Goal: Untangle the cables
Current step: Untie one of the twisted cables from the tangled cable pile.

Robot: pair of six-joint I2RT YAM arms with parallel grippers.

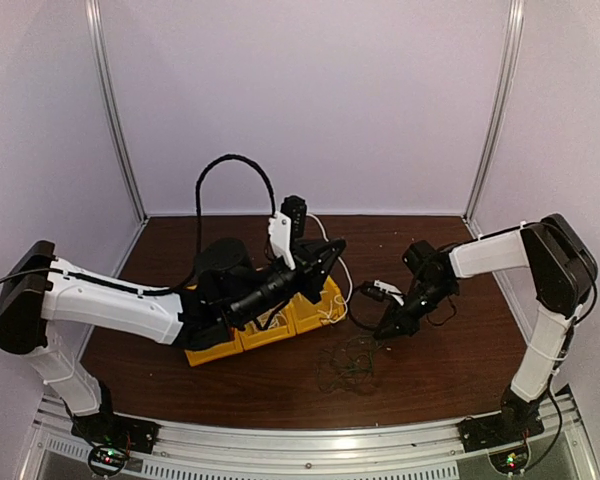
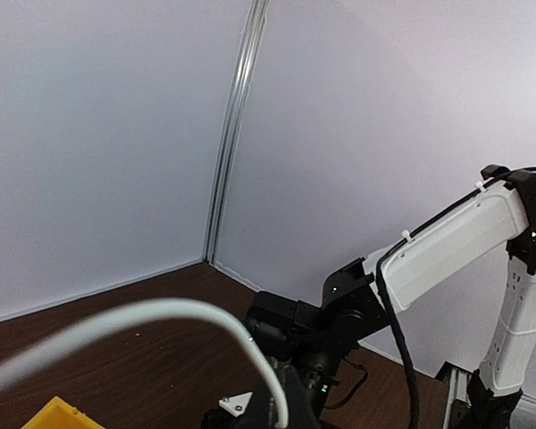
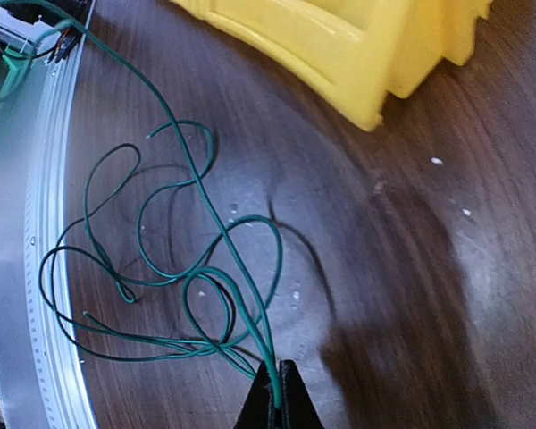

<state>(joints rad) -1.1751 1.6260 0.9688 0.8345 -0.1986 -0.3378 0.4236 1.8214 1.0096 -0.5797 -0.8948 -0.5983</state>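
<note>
Now the right gripper pinches one green strand of the cables, looped on the brown table near the yellow bins. The left gripper is squeezed closed.

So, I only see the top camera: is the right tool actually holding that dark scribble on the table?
Observer: Yes. Its wrist camera shows the right tool shut on a strand of the green cables.
Operator: One loop only?
Observer: No, several overlapping loops trail from it over the table beside a yellow bin.
Operator: And the left arm's camera?
Observer: A white cable arches close across it.
</note>
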